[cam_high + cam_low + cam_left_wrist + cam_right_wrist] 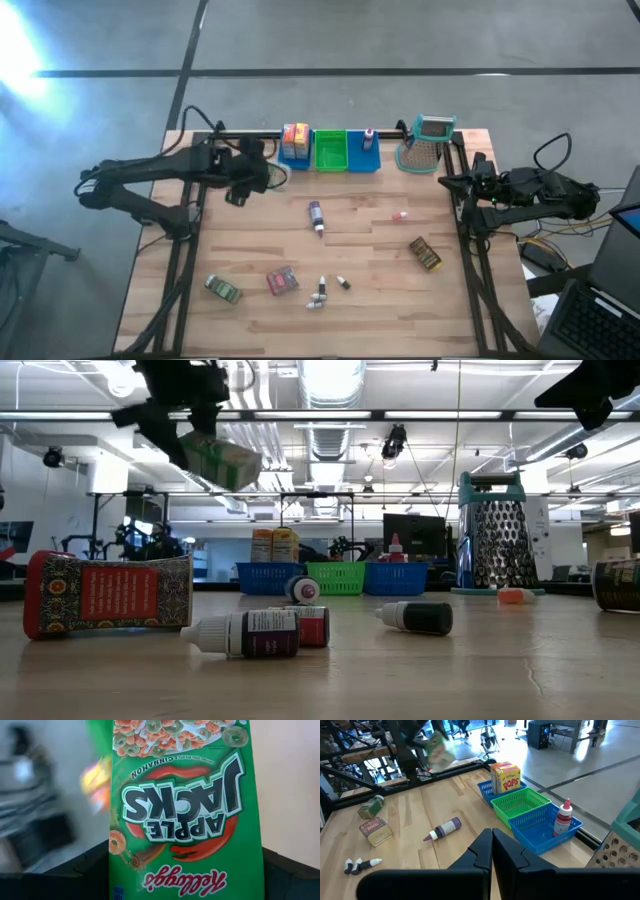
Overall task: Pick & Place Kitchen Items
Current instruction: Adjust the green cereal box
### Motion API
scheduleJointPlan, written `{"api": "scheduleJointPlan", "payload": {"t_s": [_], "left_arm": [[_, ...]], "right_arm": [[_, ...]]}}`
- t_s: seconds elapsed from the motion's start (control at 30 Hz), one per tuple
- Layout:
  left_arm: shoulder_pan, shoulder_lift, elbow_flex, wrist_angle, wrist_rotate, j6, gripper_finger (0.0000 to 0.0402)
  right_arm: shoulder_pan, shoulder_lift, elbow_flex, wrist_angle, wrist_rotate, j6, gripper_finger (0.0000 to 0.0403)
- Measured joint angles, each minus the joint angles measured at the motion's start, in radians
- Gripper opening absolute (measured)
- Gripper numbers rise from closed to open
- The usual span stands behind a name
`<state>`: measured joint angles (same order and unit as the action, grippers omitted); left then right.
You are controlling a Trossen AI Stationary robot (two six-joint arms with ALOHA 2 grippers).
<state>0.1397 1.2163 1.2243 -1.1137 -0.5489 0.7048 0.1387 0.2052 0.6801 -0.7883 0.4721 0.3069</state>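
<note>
1. Two arms in view. Your left gripper (240, 185) is up off the table near the back left, jaws clamped on a green cereal box (185, 815); low view shows the box (222, 460) in the air, tilted.
2. Your right gripper (492, 851) sits at the right edge beside the grater (428, 143), fingers pressed together, holding nothing.
3. Three bins along the back edge: left blue bin (294, 152) holds two yellow-red boxes (506, 778), green bin (330, 150) in the middle, right blue bin (366, 155) holds a white bottle with a red cap (563, 818).
4. Purple bottle (316, 216) lies mid-table in front of the bins.
5. Small pink item (400, 215) lies right of it, well apart; can't tell what it is.
6. Brown packet (425, 253) lies toward the front right.
7. Pink-red packet (282, 281) lies front centre-left, with a green packet (223, 289) further left of it.
8. Small bottles (320, 292) lie clustered front centre, just right of the pink-red packet.
</note>
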Motion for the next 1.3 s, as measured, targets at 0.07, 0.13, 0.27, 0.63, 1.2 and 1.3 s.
{"api": "scheduleJointPlan", "payload": {"t_s": [0.07, 0.13, 0.27, 0.63, 1.2, 1.3], "left_arm": [[-0.024, 0.034, 0.0, -0.019, -0.106, 0.066, 0.0328], [-0.05, 0.079, -0.001, -0.079, -0.163, 0.168, 0.0328], [-0.093, 0.178, -0.001, -0.158, -0.283, 0.292, 0.0328], [-0.164, 0.414, -0.001, -0.214, -0.681, 0.385, 0.0328], [-0.188, 0.641, -0.001, -0.211, -0.703, 0.288, 0.0328], [-0.192, 0.676, -0.002, -0.204, -0.701, 0.271, 0.0328]], "right_arm": [[0.0, 0.0, 0.0, 0.0, 0.0, 0.0, 0.0008], [0.0, 0.0, 0.0, 0.0, 0.0, 0.0, 0.0008], [0.0, 0.0, 0.0, 0.0, 0.0, 0.0, 0.0008], [0.0, 0.0, 0.0, 0.0, 0.0, 0.0, 0.0008], [0.0, 0.0, 0.0, 0.0, 0.0, 0.0, 0.0008], [0.0, 0.0, 0.0, 0.0, 0.0, 0.0, 0.0008]]}}
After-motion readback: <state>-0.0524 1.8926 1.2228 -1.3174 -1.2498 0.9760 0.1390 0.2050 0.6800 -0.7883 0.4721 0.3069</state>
